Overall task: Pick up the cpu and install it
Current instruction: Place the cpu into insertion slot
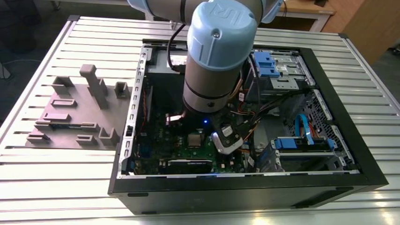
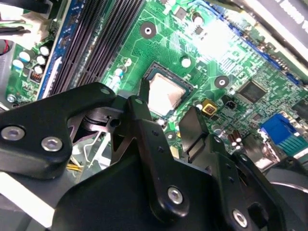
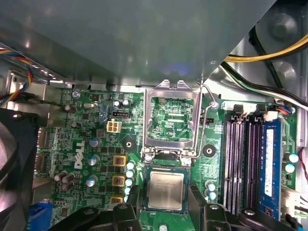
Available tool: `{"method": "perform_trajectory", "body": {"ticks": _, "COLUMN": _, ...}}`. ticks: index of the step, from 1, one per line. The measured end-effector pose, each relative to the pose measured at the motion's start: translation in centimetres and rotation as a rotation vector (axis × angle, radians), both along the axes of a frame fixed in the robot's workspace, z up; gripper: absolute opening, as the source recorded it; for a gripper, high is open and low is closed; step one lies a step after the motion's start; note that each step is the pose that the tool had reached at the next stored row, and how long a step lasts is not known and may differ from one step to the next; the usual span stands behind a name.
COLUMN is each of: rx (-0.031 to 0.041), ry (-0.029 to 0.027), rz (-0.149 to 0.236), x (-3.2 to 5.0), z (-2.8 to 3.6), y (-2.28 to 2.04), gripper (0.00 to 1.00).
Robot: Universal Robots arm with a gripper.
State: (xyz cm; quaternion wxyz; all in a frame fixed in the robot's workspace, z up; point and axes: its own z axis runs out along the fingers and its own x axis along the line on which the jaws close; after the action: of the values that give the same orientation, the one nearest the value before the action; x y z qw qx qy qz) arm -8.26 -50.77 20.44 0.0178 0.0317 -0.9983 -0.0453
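Okay, install step, late part by my read: the cpu (image 3: 166, 190) lies flat in the socket of the motherboard (image 3: 91, 144), not in my grip. My gripper (image 3: 164, 192) hangs right over it with the jaws spread. One black finger (image 3: 133, 195) sits on each side of the chip, just beside its edges but apart from them as far as I can tell.

The load plate (image 3: 173, 120) stands swung open beyond the socket, so I judge the chip is seated but not clamped. Any move from here calls for a straight path with the jaws kept wide, so no fingertip nudges the chip or catches the frame.

Materials, quick:
- **Cpu:** square, with a dull silvery metal lid and a pale rim.
- **Load plate:** thin shiny stamped steel, with a bent wire lever (image 3: 206, 120) beside it.
- **Board:** glossy green, dotted with small round capacitors, with long dark memory slots (image 3: 240, 163) alongside.
- **My fingers:** matte black, hard, angular, with screw heads.
- **Computer case (image 1: 350, 154):** black sheet metal, resting on a ribbed metal table (image 1: 62, 178).
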Motion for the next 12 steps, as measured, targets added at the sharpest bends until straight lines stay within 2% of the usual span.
{"method": "perform_trajectory", "body": {"ticks": 6, "rx": 0.0001, "ry": 0.0006, "rz": 0.0, "x": 0.0, "z": 0.69, "y": 0.0, "gripper": 0.5}}
{"method": "perform_trajectory", "body": {"ticks": 8, "rx": 0.0, "ry": 0.0012, "rz": 0.0, "x": 0.0, "z": 0.95, "y": 0.0, "gripper": 0.38}}
{"method": "perform_trajectory", "body": {"ticks": 9, "rx": -0.0001, "ry": 0.0015, "rz": 0.0, "x": 0.0, "z": 1.05, "y": 0.0, "gripper": 0.38}}
{"method": "perform_trajectory", "body": {"ticks": 11, "rx": 0.0001, "ry": 0.0018, "rz": 0.0, "x": 0.0, "z": 1.27, "y": 0.0, "gripper": 0.26}}
{"method": "perform_trajectory", "body": {"ticks": 12, "rx": 0.0, "ry": 0.0021, "rz": 0.0, "x": 0.0, "z": 1.39, "y": 0.0, "gripper": 0.26}}
